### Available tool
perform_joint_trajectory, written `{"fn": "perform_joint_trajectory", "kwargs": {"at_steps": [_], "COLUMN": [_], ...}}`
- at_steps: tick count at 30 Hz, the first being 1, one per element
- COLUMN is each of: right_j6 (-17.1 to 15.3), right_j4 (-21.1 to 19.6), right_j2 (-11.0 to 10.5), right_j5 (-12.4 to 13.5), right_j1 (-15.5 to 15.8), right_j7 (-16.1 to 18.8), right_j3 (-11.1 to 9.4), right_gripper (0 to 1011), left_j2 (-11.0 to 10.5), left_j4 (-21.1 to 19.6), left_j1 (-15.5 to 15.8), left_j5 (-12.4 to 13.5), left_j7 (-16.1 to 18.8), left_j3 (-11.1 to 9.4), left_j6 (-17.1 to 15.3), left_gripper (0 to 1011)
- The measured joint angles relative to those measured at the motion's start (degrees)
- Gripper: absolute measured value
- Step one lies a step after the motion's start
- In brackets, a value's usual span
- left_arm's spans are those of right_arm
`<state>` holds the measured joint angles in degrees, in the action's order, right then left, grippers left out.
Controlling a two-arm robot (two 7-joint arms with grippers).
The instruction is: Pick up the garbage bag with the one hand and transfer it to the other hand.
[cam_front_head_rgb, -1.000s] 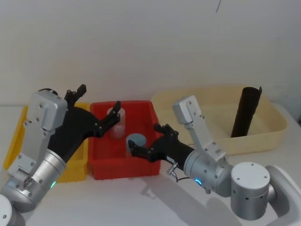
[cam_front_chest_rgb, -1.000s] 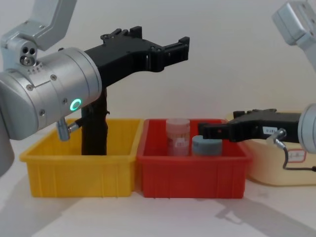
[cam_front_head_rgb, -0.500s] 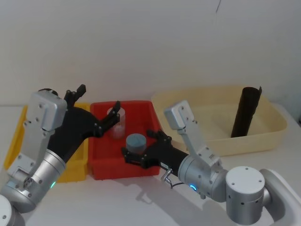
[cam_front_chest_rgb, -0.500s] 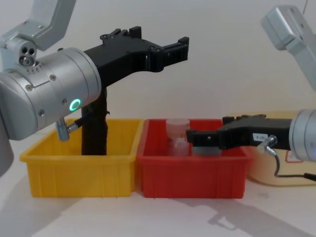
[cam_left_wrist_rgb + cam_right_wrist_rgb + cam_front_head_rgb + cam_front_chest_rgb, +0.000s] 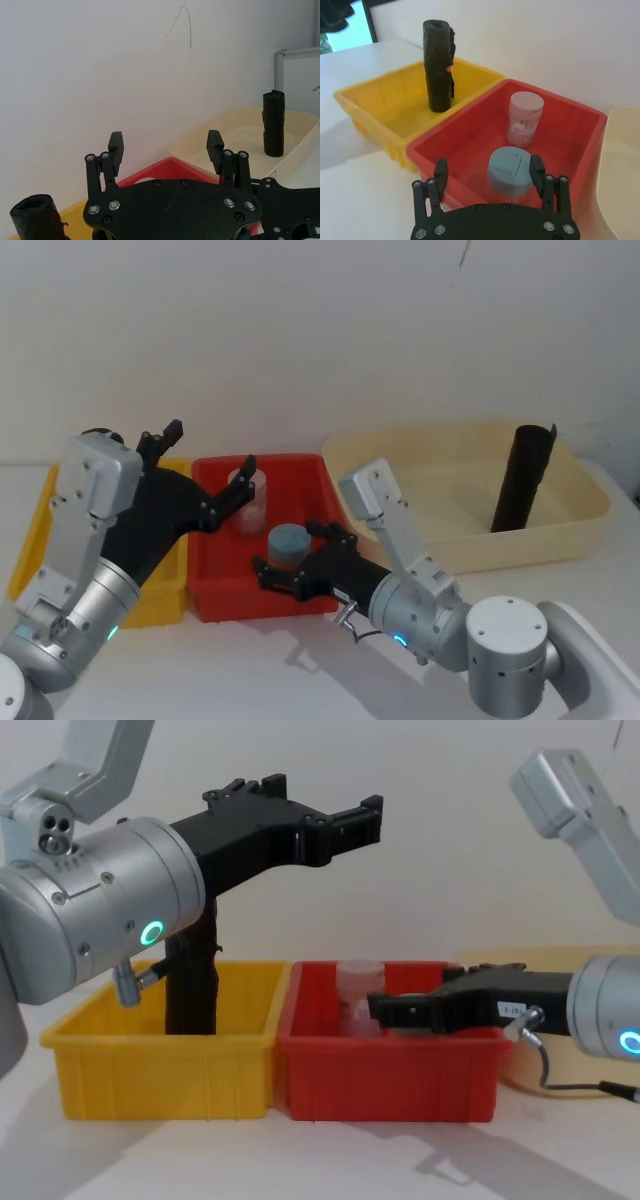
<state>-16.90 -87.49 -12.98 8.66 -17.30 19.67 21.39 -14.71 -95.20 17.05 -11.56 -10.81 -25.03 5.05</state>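
The garbage bag [image 5: 522, 478], a smooth black roll, leans upright in the cream basin [image 5: 585, 515] at the right; the left wrist view shows the bag [image 5: 273, 122] far off. My right gripper [image 5: 290, 552] is open, low over the red bin [image 5: 215, 602], its fingers either side of a blue-grey capped jar [image 5: 510, 172]. It is well to the left of the bag. My left gripper [image 5: 212, 448] hangs open and empty, high above the seam between the yellow bin [image 5: 32, 535] and the red bin, as the chest view [image 5: 325, 802] shows.
A second black roll [image 5: 438, 65], bumpy with a side nub, stands in the yellow bin [image 5: 160, 1070]. A pink-lidded jar [image 5: 247, 495] stands in the red bin behind the blue-grey one. Bare white table lies in front of the bins.
My right gripper has slid leftward over the red bin, and its elbow has followed. The left arm and both rolls have stayed still.
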Motion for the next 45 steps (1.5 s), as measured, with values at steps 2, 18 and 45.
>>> {"fn": "perform_joint_trajectory", "kwargs": {"at_steps": [2,18,45], "right_j6": [0.11,1.29,3.10], "right_j4": [0.31,3.85,6.66], "right_j2": [0.12,1.13,1.26], "right_j5": [0.00,1.17,2.97], "right_j1": [-0.12,-1.58,-3.14], "right_j7": [-0.18,-1.09,-1.58], "right_j3": [0.04,0.19,0.52], "right_gripper": [1001,1001,1001], "left_j2": [0.00,0.00,0.00], "left_j4": [0.00,0.01,0.01], "left_j1": [0.00,0.00,0.00], "left_j5": [0.00,0.00,0.00], "left_j7": [0.00,0.00,-0.01], "left_j3": [0.00,-0.01,0.00], "left_j6": [0.00,0.00,0.00], "left_gripper": [1001,1001,1001]}}
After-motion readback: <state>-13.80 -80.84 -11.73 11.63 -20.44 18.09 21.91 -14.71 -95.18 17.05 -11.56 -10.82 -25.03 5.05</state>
